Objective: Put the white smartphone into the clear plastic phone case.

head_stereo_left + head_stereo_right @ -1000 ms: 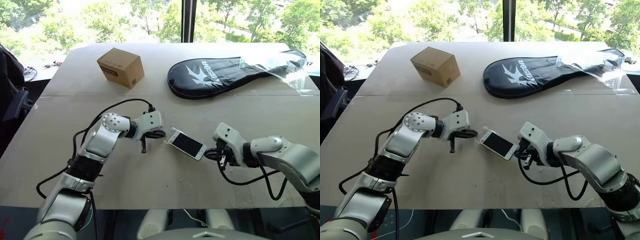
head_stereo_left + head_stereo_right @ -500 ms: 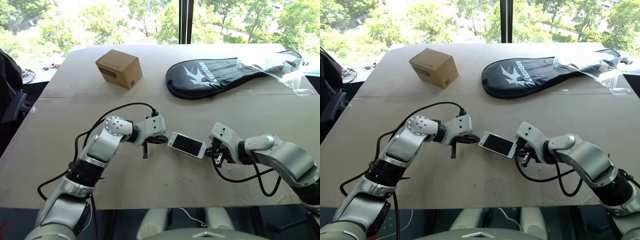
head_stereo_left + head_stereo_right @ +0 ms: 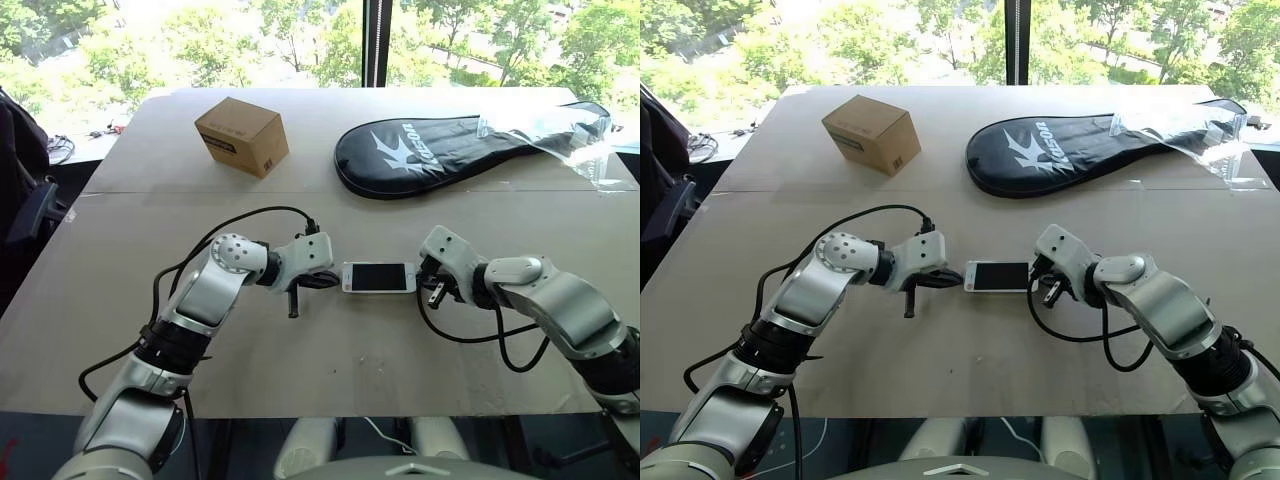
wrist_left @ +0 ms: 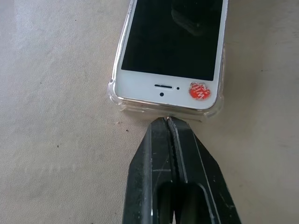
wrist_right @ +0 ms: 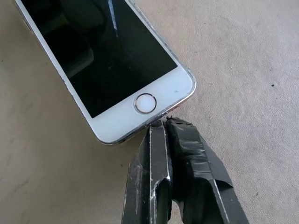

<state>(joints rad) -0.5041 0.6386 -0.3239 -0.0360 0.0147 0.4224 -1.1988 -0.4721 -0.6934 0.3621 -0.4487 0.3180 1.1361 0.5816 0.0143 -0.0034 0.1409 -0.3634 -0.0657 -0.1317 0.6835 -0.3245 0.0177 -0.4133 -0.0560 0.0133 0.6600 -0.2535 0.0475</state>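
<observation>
Near the middle of the beige cardboard-covered tabletop (image 3: 330,380), between the two arms, lies the white smartphone with the black glass screen (image 3: 379,277), flat and face up. Now lined up straight from nine to three o'clock, where a second ago it sat skewed, far end toward ten and near end toward four. At its nine o'clock end, the left gripper (image 4: 167,122), both black fingers pressed together with nothing between them, tip right against the rim of the clear, thin plastic phone case (image 4: 117,100). Wrapped round the earpiece end in the left wrist view, corner bumpers and raised lip showing past the white bezel. At the three o'clock end, the right gripper (image 5: 161,125), fingers likewise together and empty, butted up to the home-button edge after swinging forward with the phone; no case rim made out at that end in the right wrist view. Judged as squeezing from both ends: one end seated, the other probably not yet snapped in, so the task close to done but not finished. Well away at twelve o'clock, a brown cardboard box (image 3: 242,135) and a black racket cover (image 3: 440,155), plus a crinkly clear bag (image 3: 550,130).
</observation>
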